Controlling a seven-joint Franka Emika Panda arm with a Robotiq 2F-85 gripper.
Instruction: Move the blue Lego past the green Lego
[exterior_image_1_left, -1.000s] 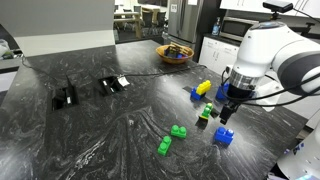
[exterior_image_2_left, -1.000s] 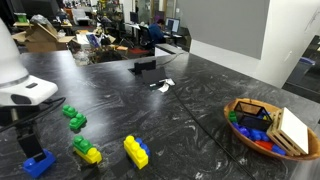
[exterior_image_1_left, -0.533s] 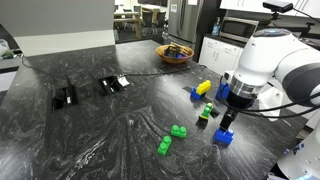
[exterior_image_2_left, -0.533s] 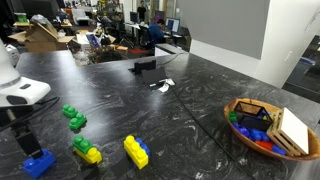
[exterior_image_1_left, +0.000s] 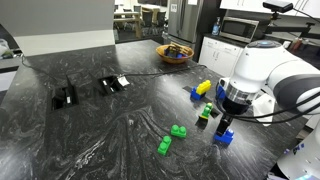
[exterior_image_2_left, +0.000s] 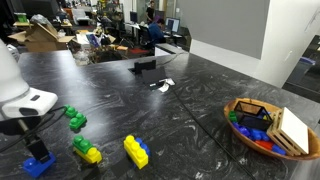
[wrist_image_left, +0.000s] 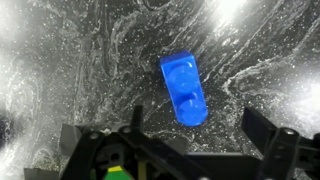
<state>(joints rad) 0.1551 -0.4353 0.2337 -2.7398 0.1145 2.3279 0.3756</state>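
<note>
The blue Lego (exterior_image_1_left: 224, 137) lies on the dark marble table near its edge; it also shows in an exterior view (exterior_image_2_left: 40, 164) and in the wrist view (wrist_image_left: 185, 90). My gripper (exterior_image_1_left: 226, 123) hangs just above it, open and empty, its fingers on either side of the brick's near end (wrist_image_left: 198, 120). It also shows in an exterior view (exterior_image_2_left: 37, 148). Two green Legos (exterior_image_1_left: 178, 131) (exterior_image_1_left: 164, 146) lie to one side of the blue one, seen also in an exterior view (exterior_image_2_left: 75, 118).
A green brick joined to a yellow one (exterior_image_2_left: 87, 151) and a yellow brick with a blue piece (exterior_image_2_left: 135, 151) lie nearby. A bowl of bricks (exterior_image_1_left: 175, 53) stands at the back. Black objects (exterior_image_1_left: 65, 97) (exterior_image_1_left: 113, 84) lie mid-table. The table edge is close to the blue Lego.
The gripper has come down toward the blue Lego and still stands open. The bricks have not moved.
</note>
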